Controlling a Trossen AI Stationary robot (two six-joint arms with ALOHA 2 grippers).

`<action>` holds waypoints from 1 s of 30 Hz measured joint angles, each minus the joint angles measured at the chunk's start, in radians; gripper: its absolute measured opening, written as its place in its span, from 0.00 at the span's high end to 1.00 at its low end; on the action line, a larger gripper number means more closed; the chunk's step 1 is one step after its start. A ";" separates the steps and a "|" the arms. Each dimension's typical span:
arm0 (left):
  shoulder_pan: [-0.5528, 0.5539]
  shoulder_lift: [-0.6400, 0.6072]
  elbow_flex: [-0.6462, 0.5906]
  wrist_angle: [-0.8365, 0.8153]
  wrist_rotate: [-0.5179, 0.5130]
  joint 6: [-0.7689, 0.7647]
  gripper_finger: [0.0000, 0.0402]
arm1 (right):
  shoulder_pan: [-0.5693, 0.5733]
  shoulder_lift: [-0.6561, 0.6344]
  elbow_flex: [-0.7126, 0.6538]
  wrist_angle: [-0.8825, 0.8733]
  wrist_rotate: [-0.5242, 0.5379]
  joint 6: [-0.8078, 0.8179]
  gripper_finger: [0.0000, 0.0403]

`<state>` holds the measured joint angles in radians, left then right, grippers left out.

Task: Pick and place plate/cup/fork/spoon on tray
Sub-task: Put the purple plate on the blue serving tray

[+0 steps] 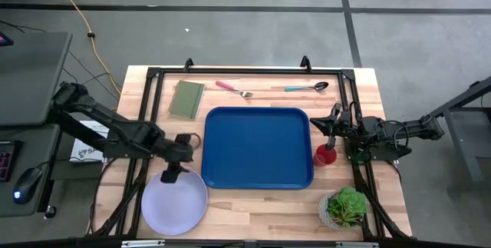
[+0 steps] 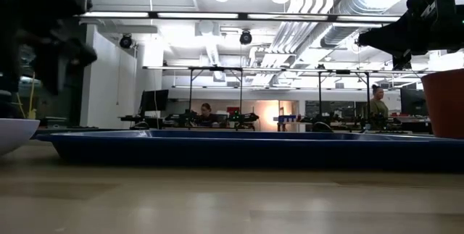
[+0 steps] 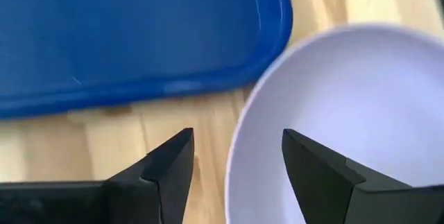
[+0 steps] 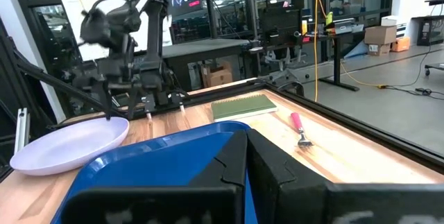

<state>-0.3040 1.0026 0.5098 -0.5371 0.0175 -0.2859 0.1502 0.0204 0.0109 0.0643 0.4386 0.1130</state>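
At the tabletop's (image 1: pixel 253 209) near left corner lies the plate (image 1: pixel 174 201), just beside the tray (image 1: pixel 257 147) without resting on it. Over the plate's far rim hangs the left hand (image 1: pixel 171 173), fingers (image 3: pixel 170 165) spread and gripping nothing, one on each side of the rim's edge in the left wrist view. Stiff and light, the plate looks slick plastic, so the raised rim is the sensible hold; a pinch there may let it tilt or slip.

Behind the tray, well apart from each other, lie the fork (image 1: pixel 233 89) and the spoon (image 1: pixel 307 87), with a green pad (image 1: pixel 186 98) to the fork's left. Both utensils are thin and flat, likely hard to get fingers under.

Right of the tray stands the cup (image 1: pixel 325 155), touching or nearly touching its edge. The right hand (image 1: pixel 333 122) sits just behind it, released from it; its fingers (image 4: pixel 239 161) look pressed together. A potted plant (image 1: pixel 345 206) stands near the front right.

From tabletop height the cup is cut off at the picture's edge, and the utensils are hidden.
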 joint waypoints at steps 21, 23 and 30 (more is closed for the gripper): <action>-0.011 0.309 0.003 0.008 0.000 0.010 0.59 | 0.000 0.000 0.000 0.000 0.000 0.000 1.00; -0.011 0.298 0.002 0.005 0.002 0.028 0.69 | 0.000 0.000 0.000 0.000 0.000 0.001 1.00; 0.000 0.223 0.000 -0.033 0.067 -0.012 0.97 | 0.000 0.000 0.000 0.000 0.000 0.001 1.00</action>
<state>-0.3038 1.2259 0.5095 -0.5699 0.0841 -0.2980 0.1504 0.0204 0.0113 0.0643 0.4385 0.1138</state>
